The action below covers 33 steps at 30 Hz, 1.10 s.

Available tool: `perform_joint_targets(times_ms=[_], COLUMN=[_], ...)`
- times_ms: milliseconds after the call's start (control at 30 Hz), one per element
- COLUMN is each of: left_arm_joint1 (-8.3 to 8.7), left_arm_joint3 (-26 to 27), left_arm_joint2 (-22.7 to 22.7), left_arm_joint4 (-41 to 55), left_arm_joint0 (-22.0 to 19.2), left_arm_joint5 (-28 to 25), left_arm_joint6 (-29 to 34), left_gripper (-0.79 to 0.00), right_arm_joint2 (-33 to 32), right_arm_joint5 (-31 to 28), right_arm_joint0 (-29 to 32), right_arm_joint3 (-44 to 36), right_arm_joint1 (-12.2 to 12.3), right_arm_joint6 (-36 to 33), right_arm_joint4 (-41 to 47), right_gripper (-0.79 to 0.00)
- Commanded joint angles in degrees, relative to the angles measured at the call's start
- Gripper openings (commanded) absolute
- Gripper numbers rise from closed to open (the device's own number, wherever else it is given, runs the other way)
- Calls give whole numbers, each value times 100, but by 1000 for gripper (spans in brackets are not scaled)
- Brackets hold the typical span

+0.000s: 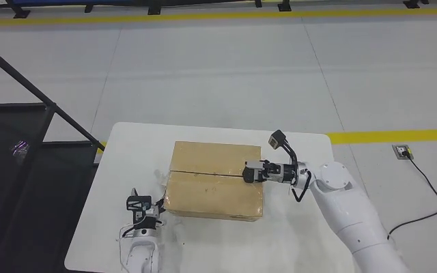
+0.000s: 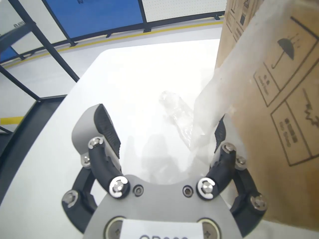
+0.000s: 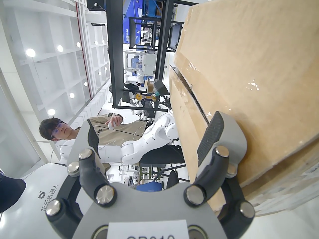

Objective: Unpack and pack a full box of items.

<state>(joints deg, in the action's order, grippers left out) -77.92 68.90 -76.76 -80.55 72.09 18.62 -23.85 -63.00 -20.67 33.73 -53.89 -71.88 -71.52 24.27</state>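
Your right claw (image 1: 247, 173) is spread wide, with one finger resting on top of the box (image 1: 215, 188) right by the end of its seam (image 1: 205, 172). Left claw (image 2: 159, 120) is spread too, pinching nothing, moving at the box's near-left corner. The white table (image 1: 205, 133) has the closed box sitting mid-table. A clear tape strip (image 2: 224, 88) trails off the box, just beside one left finger.

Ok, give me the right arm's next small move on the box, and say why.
Probably hook a finger of the open right pincer into the seam and lift one flap slightly. The box has its flaps closed, that pincer sits at the seam's end, and a clear tape strip hangs loose off the box by the open left pincer.
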Motion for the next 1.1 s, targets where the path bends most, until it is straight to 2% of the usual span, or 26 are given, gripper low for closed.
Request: perform_joint_targets(times_ms=[0,200,467,700,1067], left_arm_joint1=[-45,-126,-158,-269,-409], left_arm_joint3=[-107,-172,-424,-703,-196], left_arm_joint2=[-1,-168,-144,-93,-213], left_arm_joint4=[210,817,782,1015,1561], left_arm_joint0=[-77,-94,-271,-598,-504], left_arm_joint5=[262,611,463,973,1445], left_arm_joint6=[-206,-564,-247,-237,-710], left_gripper=[0,0,0,0,0], right_arm_joint2=[37,126,240,303,310], right_arm_joint5=[11,-3,-62,-104,-145], right_arm_joint0=[-40,-146,-287,-347,-378], right_arm_joint3=[43,174,348,483,586], right_arm_joint1=[-11,-43,-95,-123,-129], right_arm_joint6=[-12,-49,-85,-104,-143], right_arm_joint4=[9,65,160,204,253], right_gripper=[0,0,0,0,0])
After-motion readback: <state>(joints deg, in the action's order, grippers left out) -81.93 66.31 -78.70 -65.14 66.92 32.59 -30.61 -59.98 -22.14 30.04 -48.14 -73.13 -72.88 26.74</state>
